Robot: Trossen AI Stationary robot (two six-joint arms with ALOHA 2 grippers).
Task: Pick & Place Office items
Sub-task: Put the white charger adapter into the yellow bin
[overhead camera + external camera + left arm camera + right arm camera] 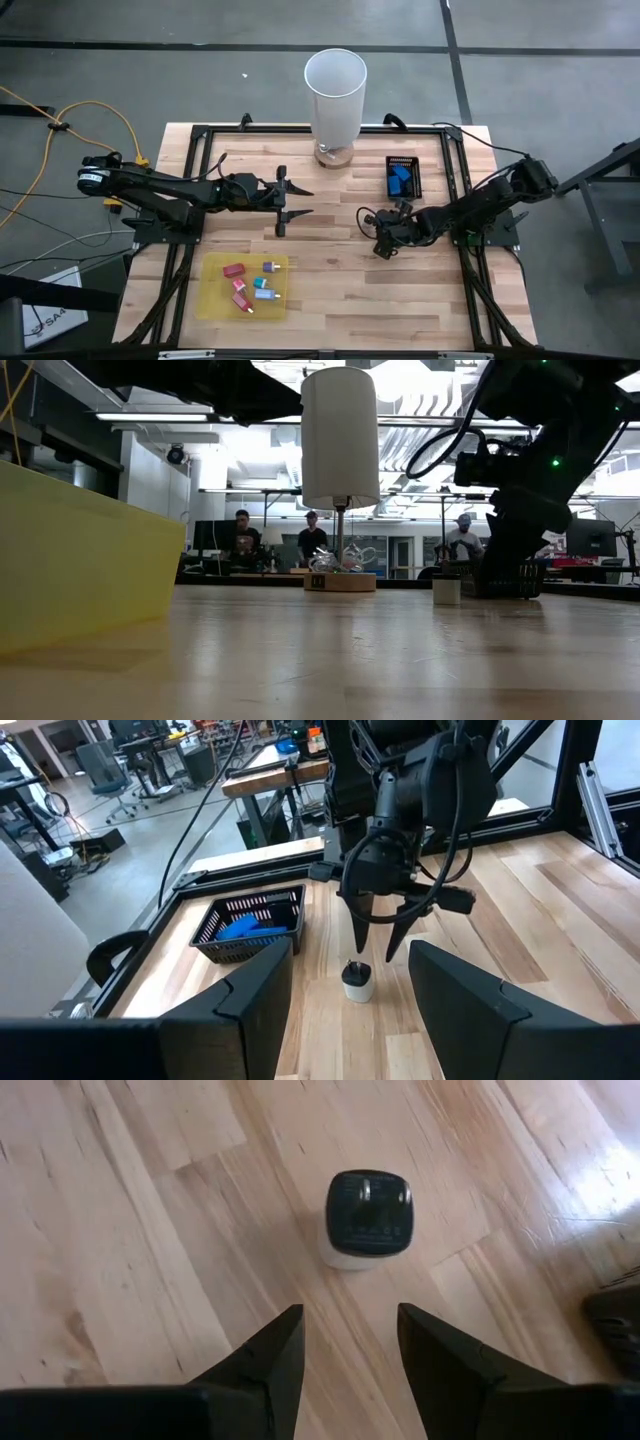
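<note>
- The right gripper [345, 1342] hung just above a small whitish pot with a dark cap [366, 1220]; its fingers [268, 1355] stood apart and empty, pointed down at the bare wood beside the pot, which looked like a line-up for a grasp; nothing was touching yet
- That pot [381, 251] stood upright and alone on the table [340, 300], between the yellow bin and the black basket; it was probably the item in hand for this step
- The left gripper [292, 201] waited well apart, near the middle of the table, its fingers [246, 998] spread and holding nothing; it faced the right arm, out of its way
- The yellow bin stood toward the table's near-left; in it sat a loose cluster of small pieces [250, 284], red, pink and blue-teal, close together, seemingly the supply to be sorted
- The black basket [416, 176] sat at the far right beside the right arm; blue pieces [240, 929] already lay inside, which suggested it was the drop-off; their number could not be made out
- The tall white cylinder [335, 95] stood on a wooden base at the far edge; no item showed in it
</note>
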